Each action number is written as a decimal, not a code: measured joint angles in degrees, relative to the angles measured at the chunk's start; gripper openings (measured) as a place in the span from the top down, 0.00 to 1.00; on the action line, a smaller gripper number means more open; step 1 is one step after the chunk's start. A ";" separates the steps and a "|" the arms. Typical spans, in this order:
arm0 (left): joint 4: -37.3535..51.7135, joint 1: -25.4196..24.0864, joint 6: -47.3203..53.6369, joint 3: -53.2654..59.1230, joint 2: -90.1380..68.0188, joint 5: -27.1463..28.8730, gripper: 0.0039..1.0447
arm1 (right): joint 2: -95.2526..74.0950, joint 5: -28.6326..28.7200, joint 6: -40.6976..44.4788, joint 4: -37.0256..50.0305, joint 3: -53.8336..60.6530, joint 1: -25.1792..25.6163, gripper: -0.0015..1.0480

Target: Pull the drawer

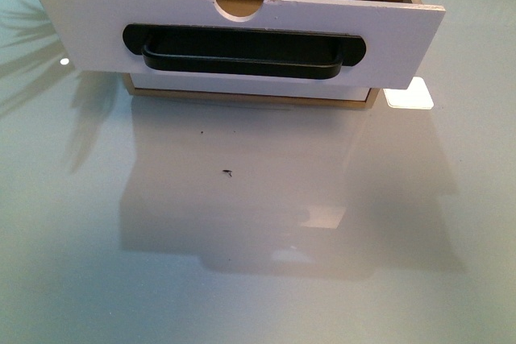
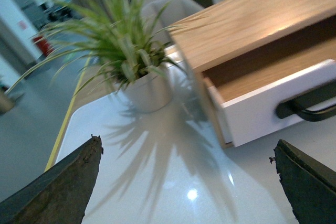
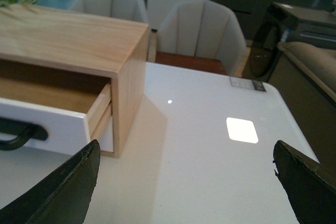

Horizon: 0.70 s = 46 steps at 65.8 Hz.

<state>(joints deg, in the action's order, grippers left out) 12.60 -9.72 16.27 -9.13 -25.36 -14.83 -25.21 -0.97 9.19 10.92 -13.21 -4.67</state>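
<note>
The drawer (image 1: 81,30) stands pulled far out of its light wood cabinet, its white front facing me with a long black bar handle (image 1: 242,52) and a half-round notch in the top edge. Its wood sides and hollow inside show behind the front. The left wrist view shows the drawer (image 2: 262,114) from one end, the right wrist view shows the drawer (image 3: 58,124) from the other. My left gripper (image 2: 186,156) is open over bare table, apart from the drawer. My right gripper (image 3: 186,156) is open too, beside the cabinet, holding nothing. Neither arm shows in the front view.
Below the drawer a plain white drawer front (image 1: 250,86) sits closed in the cabinet (image 3: 73,40). A potted plant (image 2: 142,85) stands on the white table (image 1: 258,223) left of the cabinet. Grey chairs (image 3: 202,30) stand beyond the table's far edge.
</note>
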 joint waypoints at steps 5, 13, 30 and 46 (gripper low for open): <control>-0.24 -0.55 -2.69 0.28 1.07 0.28 0.07 | 1.77 -0.39 -1.60 -0.07 0.13 0.24 0.09; -0.24 -0.59 -4.22 0.31 1.27 0.28 0.07 | 1.86 -0.33 -2.36 -0.09 0.13 0.24 0.09; 1.20 7.96 -14.93 4.24 6.64 14.25 0.52 | 6.21 0.94 -8.15 -0.87 4.72 4.46 0.53; -0.98 9.57 -15.76 5.90 10.69 14.82 0.97 | 10.16 0.96 -8.39 -1.31 8.04 4.57 0.96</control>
<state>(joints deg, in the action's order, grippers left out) 11.62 -0.14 0.51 -3.22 -14.68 -0.01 -15.05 -0.01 0.80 9.61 -5.17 -0.10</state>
